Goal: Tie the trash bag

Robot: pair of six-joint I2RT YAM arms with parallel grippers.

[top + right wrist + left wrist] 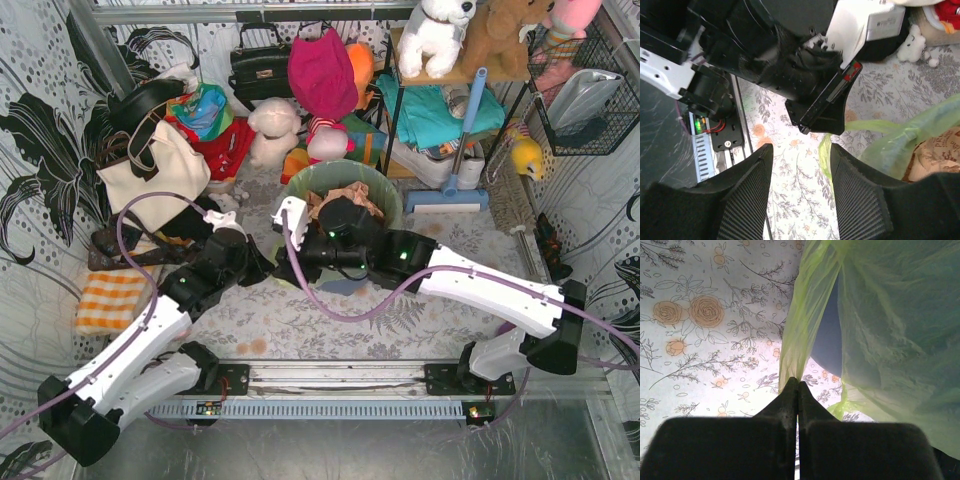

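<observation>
The light-green trash bag [352,174] sits in a round bin at the table's middle back, with tan scraps [345,198] showing at its top. My left gripper [798,383] is shut on a twisted strip of the bag's edge [807,315]; the bag wall [895,330] hangs to its right. In the top view the left gripper [262,268] is at the bin's near-left side. My right gripper [800,150] is open and empty, close beside the left one, with a green strip of the bag [824,156] against its right finger. The bag [920,132] lies to its right.
The blue-grey bin [827,340] shows behind the bag. A cream tote bag [160,175], a black handbag [260,65], plush toys [275,130] and a blue-handled squeegee [460,150] crowd the back. An orange checked cloth [110,300] lies at left. A metal rail [330,375] runs along the near edge.
</observation>
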